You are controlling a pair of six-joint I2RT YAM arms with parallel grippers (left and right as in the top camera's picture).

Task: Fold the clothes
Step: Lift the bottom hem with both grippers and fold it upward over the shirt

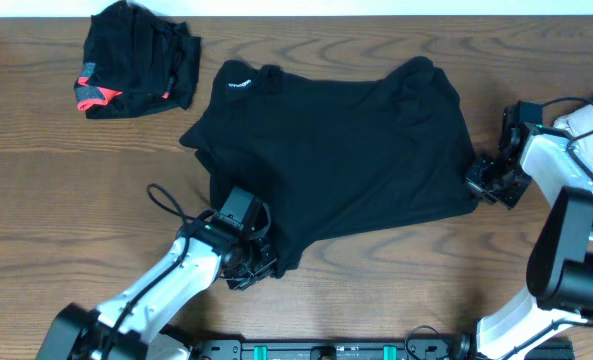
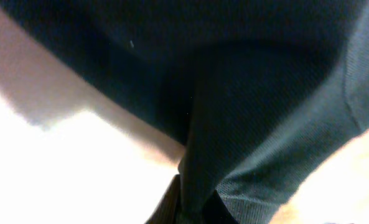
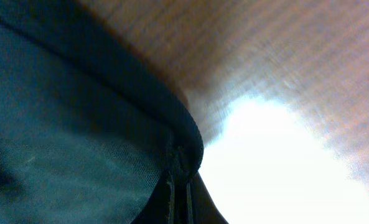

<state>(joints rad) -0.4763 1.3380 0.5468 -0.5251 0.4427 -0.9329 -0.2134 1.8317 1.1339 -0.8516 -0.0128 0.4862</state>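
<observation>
A large black garment (image 1: 346,150) with a small white logo (image 1: 238,84) lies spread flat across the middle of the wooden table. My left gripper (image 1: 259,262) is shut on its near left corner. In the left wrist view the black fabric (image 2: 265,124) runs down into the closed jaws. My right gripper (image 1: 478,182) is shut on the garment's near right corner. The right wrist view shows the hem (image 3: 172,118) pinched between the fingers. More of the clothes, a crumpled black pile with coral-red trim (image 1: 136,60), sit at the far left.
The right arm's white body (image 1: 566,170) stands at the table's right edge, with a white object (image 1: 588,118) behind it. A black rail (image 1: 326,350) runs along the near edge. Bare wood (image 1: 66,180) lies left of the spread garment.
</observation>
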